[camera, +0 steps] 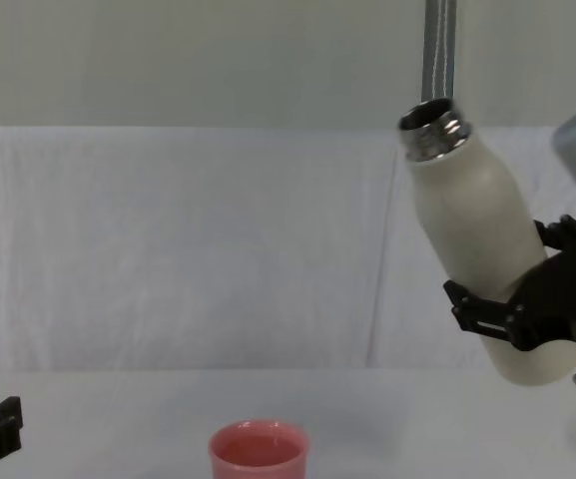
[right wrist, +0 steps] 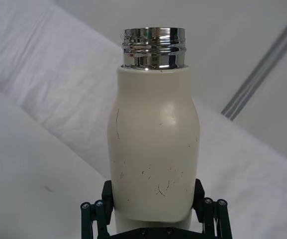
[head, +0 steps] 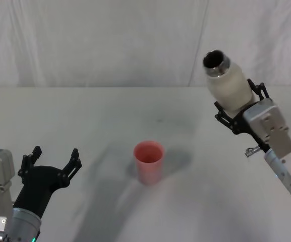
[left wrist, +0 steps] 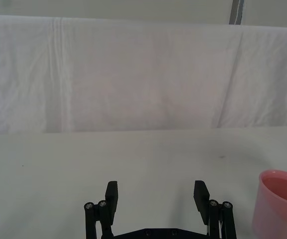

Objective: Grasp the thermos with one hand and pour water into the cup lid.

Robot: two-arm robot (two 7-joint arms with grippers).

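Two grippers show over the white table [head: 110, 116]. Right gripper [head: 238, 108] clamps the cream-white thermos [head: 229, 86] around its lower body and holds it in the air, tilted with the open steel neck leaning toward the robot's left. Well apart from it, the pink cup lid [head: 149, 161] stands upright on the table, below and to the left of the thermos. Left gripper [head: 52, 164] hovers low at the near left, fingers spread wide and empty, beside the cup lid.
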